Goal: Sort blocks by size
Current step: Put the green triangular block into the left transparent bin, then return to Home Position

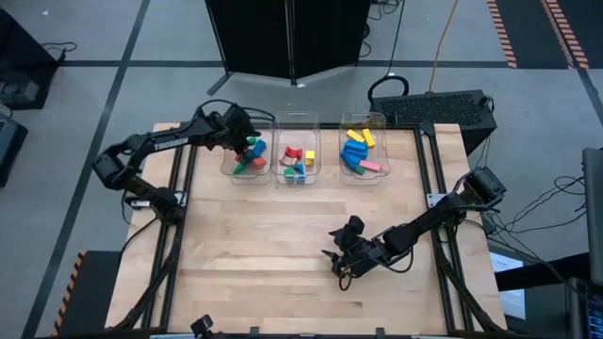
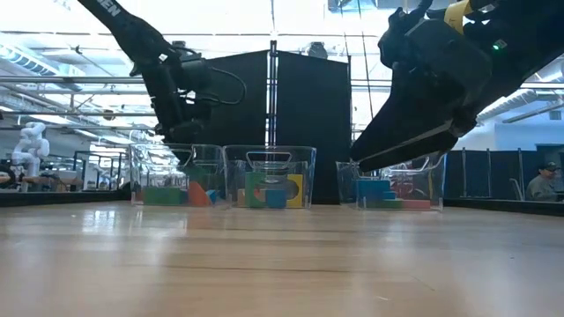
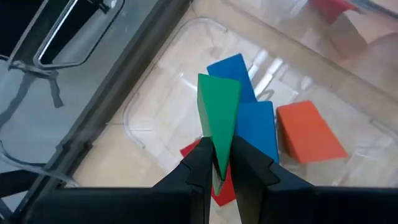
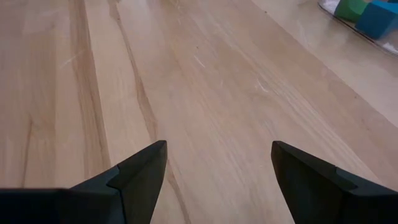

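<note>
- Blocks (image 1: pixel 361 151) lie sorted across three clear bins (image 1: pixel 296 174) at our table's (image 1: pixel 283 235) far edge.
- Our left wrist view shows a thin green block (image 3: pixel 219 118), clamped between our left gripper (image 3: pixel 222 169) fingers, long axis pointing away from the fingertips, over the left bin (image 3: pixel 155 118).
- Our right gripper (image 4: pixel 217 163) hovers spread wide above bare wood.
</note>
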`<state>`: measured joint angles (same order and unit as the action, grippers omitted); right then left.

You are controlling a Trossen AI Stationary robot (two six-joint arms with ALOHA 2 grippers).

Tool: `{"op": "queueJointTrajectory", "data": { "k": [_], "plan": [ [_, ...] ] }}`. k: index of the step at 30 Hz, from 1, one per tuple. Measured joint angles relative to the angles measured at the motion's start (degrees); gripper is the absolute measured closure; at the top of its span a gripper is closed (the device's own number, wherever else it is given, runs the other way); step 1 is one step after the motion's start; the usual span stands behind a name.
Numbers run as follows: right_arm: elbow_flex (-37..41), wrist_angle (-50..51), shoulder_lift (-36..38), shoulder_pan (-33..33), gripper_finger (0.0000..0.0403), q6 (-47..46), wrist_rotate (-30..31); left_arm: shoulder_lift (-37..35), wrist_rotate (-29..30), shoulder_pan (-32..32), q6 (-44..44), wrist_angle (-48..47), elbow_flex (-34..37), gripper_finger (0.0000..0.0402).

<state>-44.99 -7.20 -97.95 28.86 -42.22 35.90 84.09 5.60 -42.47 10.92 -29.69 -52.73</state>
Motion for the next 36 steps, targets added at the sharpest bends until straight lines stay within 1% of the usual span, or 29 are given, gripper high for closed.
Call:
{"op": "queueJointTrajectory", "data": {
  "k": [5, 12, 15, 22, 25, 26, 27, 30, 32, 33, 36],
  "plan": [
    [0.0, 0.0, 0.0, 0.0, 0.0126, 0.0, -0.2, 0.0, 0.0, 0.1, 3.0, -0.9, 0.0, 0.0355],
    [0.0, -0.2, 0.0, 0.0, 0.0126, 0.0, -0.2, -0.1, 0.2, 0.1, 3.1, -0.8, 0.0, 0.0351],
    [0.0, -0.2, 0.0, 0.0, 0.0126, -0.1, -0.2, -0.1, 0.4, 0.1, 2.5, -0.8, 0.0, 0.0331],
    [0.0, -0.2, 0.0, 0.0, 0.0126, -0.2, -0.2, -0.1, 1.0, 0.1, 0.9, -0.8, 0.0, 0.0255],
    [0.0, -0.2, 0.0, 0.0, 0.0126, -0.4, -0.2, -0.5, 1.9, 0.1, -0.3, -0.8, 0.0, 0.0246],
    [0.0, -0.2, 0.0, 0.0, 0.0126, -0.2, -0.2, -1.0, 1.5, 0.1, -1.0, -0.7, 0.0, 0.0246],
    [0.0, -0.2, 0.0, 0.0, 0.0126, 0.3, -0.3, -1.8, -0.2, 0.1, -1.5, 0.1, 0.0, 0.0247],
    [0.0, 0.1, 0.5, 0.0, 0.0126, 3.2, -2.8, -5.2, -10.3, 0.2, -1.7, 4.4, 0.0, 0.0249],
    [0.0, 0.5, 1.9, -0.3, 0.0126, 4.9, -3.5, -8.0, -15.0, 0.6, -2.1, 6.8, 0.0, 0.0249],
    [0.0, 0.6, 2.9, -0.4, 0.0126, 5.5, -3.4, -9.4, -15.7, 1.0, -2.1, 7.5, 0.0, 0.0249],
    [0.0, 4.0, 7.0, -0.6, 0.0126, 6.7, -1.4, -13.3, -15.0, 1.8, -1.5, 7.0, 0.0, 0.0249]
  ]
}}
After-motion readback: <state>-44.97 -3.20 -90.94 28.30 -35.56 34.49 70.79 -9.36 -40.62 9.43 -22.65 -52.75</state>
